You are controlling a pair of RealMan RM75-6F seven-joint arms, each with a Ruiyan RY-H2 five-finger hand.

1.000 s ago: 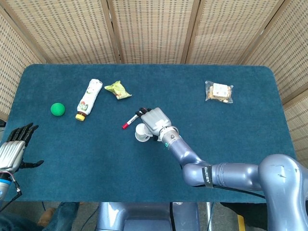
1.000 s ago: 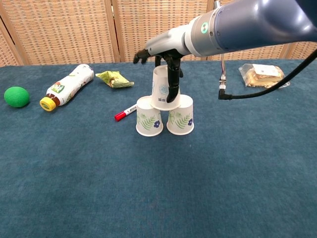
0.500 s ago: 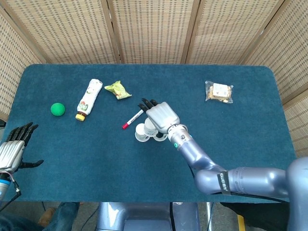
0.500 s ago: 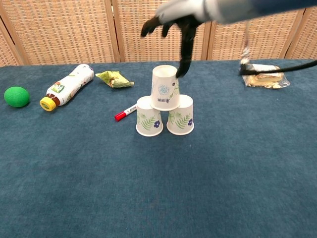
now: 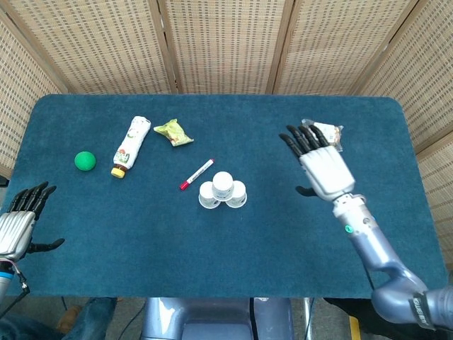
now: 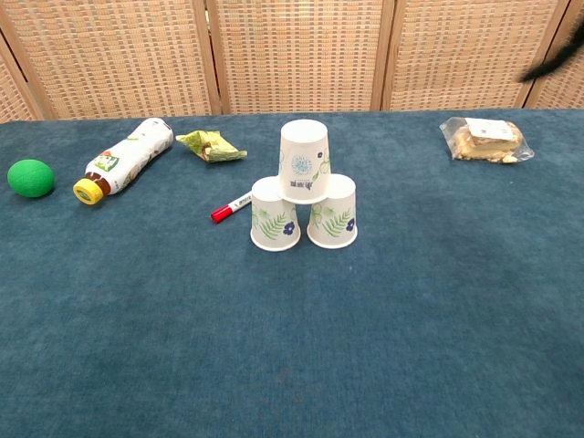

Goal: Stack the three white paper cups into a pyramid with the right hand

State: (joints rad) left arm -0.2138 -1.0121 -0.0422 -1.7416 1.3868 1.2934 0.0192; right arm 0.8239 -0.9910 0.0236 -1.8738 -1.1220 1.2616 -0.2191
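Observation:
Three white paper cups with leaf and flower prints stand upside down as a pyramid near the table's middle. The top cup (image 6: 304, 161) (image 5: 222, 181) rests on the left cup (image 6: 275, 213) (image 5: 207, 196) and the right cup (image 6: 332, 212) (image 5: 237, 195). My right hand (image 5: 320, 164) hovers well to the right of the stack, fingers spread, holding nothing. In the chest view only a dark tip of it shows at the top right edge. My left hand (image 5: 20, 221) stays open at the table's front left corner.
A red marker (image 6: 232, 206) lies just left of the stack. Farther left are a crumpled green wrapper (image 6: 211, 144), a lying bottle (image 6: 124, 159) and a green ball (image 6: 30, 177). A bagged snack (image 6: 486, 139) sits at the back right, near my right hand.
My right hand let go of the top cup, rose, and swung far right away from the stack. The pyramid stands unchanged. The left hand barely moved.

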